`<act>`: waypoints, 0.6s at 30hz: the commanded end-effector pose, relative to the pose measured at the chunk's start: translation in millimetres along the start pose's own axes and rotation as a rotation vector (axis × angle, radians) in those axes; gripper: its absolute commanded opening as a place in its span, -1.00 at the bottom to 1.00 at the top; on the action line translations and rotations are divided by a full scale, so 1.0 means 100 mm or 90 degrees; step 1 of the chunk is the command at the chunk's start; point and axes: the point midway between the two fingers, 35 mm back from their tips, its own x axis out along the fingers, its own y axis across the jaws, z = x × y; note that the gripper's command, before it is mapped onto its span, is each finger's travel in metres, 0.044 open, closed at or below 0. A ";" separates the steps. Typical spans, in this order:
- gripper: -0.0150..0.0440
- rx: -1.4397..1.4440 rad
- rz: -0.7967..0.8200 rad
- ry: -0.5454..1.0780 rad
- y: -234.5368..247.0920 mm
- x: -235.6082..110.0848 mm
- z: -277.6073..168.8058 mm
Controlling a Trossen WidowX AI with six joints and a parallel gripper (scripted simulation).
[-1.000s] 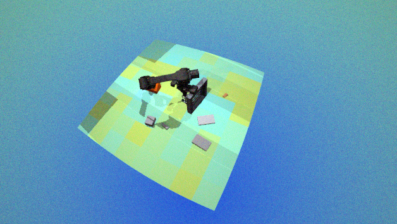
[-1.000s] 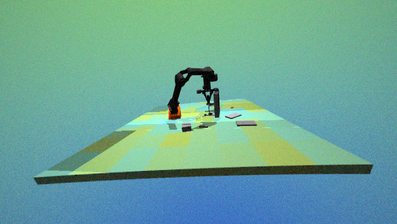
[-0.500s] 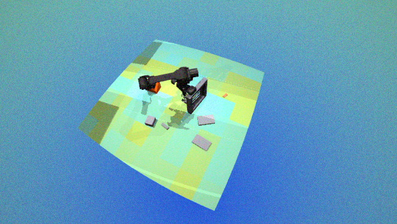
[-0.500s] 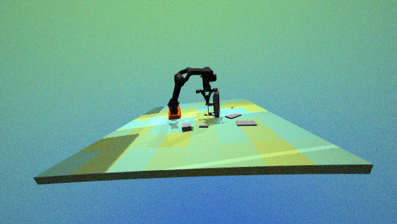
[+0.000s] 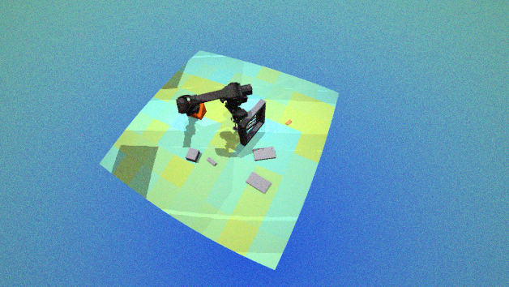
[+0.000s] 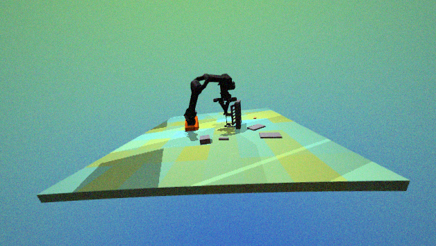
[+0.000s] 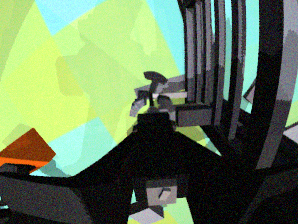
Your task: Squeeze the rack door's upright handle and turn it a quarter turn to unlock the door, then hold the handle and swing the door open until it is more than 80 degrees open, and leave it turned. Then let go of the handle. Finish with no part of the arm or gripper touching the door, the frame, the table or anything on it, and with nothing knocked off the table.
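The rack's dark upright frame [image 5: 263, 111] [image 6: 238, 116] stands to the right of the arm. Its slatted door [image 6: 232, 114] [image 7: 219, 60] sticks out a little from the frame on the arm's side, so it is ajar at a small angle. My gripper [image 5: 235, 126] [image 6: 226, 113] [image 7: 154, 137] points down beside the door and is shut on the upright handle. The handle [image 7: 159, 85] shows in the wrist view with a dark oval end just beyond the fingertips. Its turn angle is hard to read, since the fingers hide most of it.
The orange arm base [image 5: 198, 111] [image 6: 191, 125] is at the left. A grey box [image 5: 192, 155] [image 6: 205, 140] and a small grey block [image 5: 211, 161] [image 6: 223, 138] lie nearer the front. Two flat grey plates [image 5: 264, 154] [image 5: 258, 182] and a small orange piece [image 5: 288, 122] lie around the rack.
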 end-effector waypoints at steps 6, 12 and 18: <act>-0.43 0.120 -0.003 -0.004 0.13 0.01 0.06; -0.43 0.179 -0.003 -0.004 0.24 0.01 0.10; -0.43 0.238 -0.002 -0.005 0.35 0.01 0.16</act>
